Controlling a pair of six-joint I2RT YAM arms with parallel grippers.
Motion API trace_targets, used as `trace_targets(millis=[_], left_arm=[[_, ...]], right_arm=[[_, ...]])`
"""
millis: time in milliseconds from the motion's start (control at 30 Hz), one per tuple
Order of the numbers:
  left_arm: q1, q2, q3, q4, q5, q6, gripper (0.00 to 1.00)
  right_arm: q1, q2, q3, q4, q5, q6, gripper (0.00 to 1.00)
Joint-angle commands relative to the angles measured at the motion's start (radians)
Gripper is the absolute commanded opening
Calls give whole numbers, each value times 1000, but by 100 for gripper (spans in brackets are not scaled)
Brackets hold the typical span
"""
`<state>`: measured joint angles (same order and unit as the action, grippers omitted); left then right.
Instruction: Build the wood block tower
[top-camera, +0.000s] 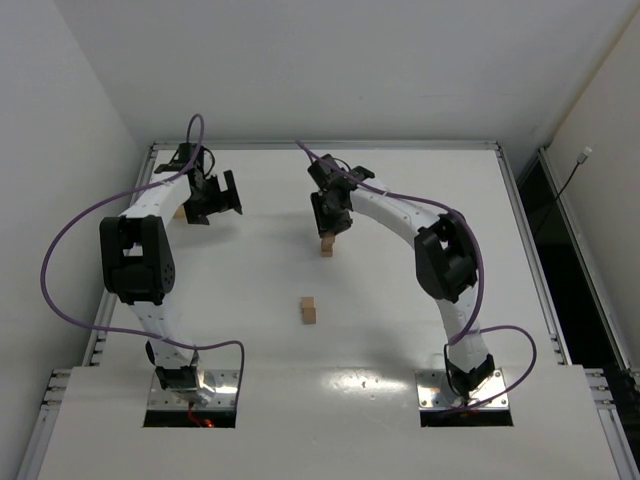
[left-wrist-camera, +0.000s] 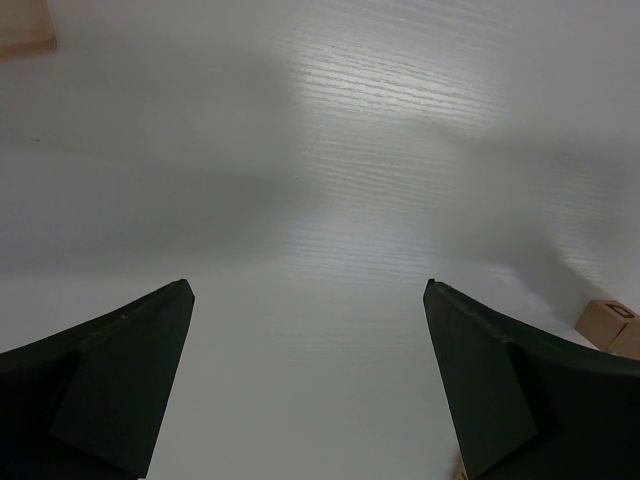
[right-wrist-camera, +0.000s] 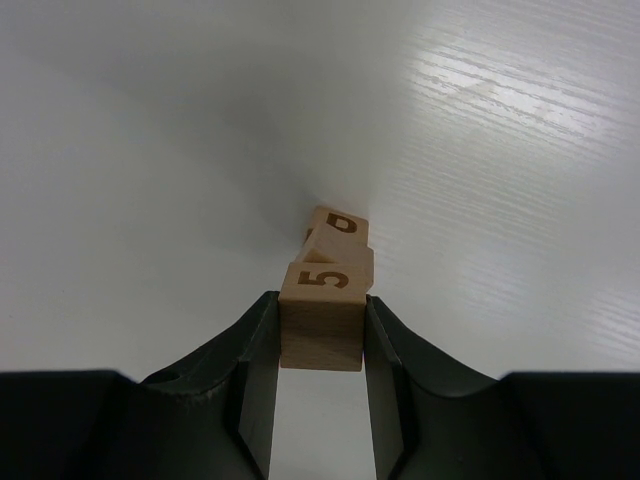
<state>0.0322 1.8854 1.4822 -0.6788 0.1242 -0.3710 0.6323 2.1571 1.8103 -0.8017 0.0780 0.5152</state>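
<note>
Two wood blocks together mid bench (top-camera: 420, 330), open room all round. Farther, R fingers (right-wrist-camera: 255, 360) clamped on block "5" (right-wrist-camera: 322, 310) over tower (top-camera: 327, 246), well clear of edges. Far left, L fingers (left-wrist-camera: 120, 390) wide apart nr another block (top-camera: 178, 213).

2 arms, left (top-camera: 140, 260) and right (top-camera: 445, 260). 2 hands: left hand (left-wrist-camera: 308, 285), right hand (right-wrist-camera: 320, 300). 1 bench (top-camera: 400, 340). Of the wood blocks, 3 (right-wrist-camera: 322, 315) (right-wrist-camera: 345, 262) (right-wrist-camera: 340, 222) bunch at the right hand, 2 sit mid-bench, and 1 (top-camera: 180, 213) is beside the left arm.
</note>
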Motion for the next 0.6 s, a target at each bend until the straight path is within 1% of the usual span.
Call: trace_targets(millis=[0, 100, 133, 167, 200, 233, 300, 333, 400, 433, 567], left_arm=[[-5, 14, -3, 21, 12, 9, 100], [-5, 14, -3, 21, 12, 9, 100], [-5, 14, -3, 21, 12, 9, 100], [-5, 14, -3, 21, 12, 9, 100], [-5, 14, -3, 21, 12, 9, 100], [-5, 14, -3, 21, 12, 9, 100], [-5, 14, -3, 21, 12, 9, 100], [-5, 14, -3, 21, 12, 9, 100], [-5, 14, -3, 21, 12, 9, 100], [-5, 23, -3, 21, 12, 9, 100], [-5, 14, -3, 21, 31, 23, 100]], right_arm=[[0, 3, 0, 16, 2, -6, 14], [9, 12, 0, 16, 2, -6, 22], [9, 12, 0, 16, 2, -6, 29], [9, 12, 0, 16, 2, -6, 33], [9, 12, -9, 16, 2, -6, 39], [9, 12, -9, 16, -7, -15, 56], [9, 12, -19, 25, -7, -15, 65], [9, 3, -19, 25, -20, -24, 73], [9, -8, -29, 35, -20, -24, 81], [9, -8, -29, 35, -20, -33, 83], [9, -74, -64, 56, -43, -81, 83]])
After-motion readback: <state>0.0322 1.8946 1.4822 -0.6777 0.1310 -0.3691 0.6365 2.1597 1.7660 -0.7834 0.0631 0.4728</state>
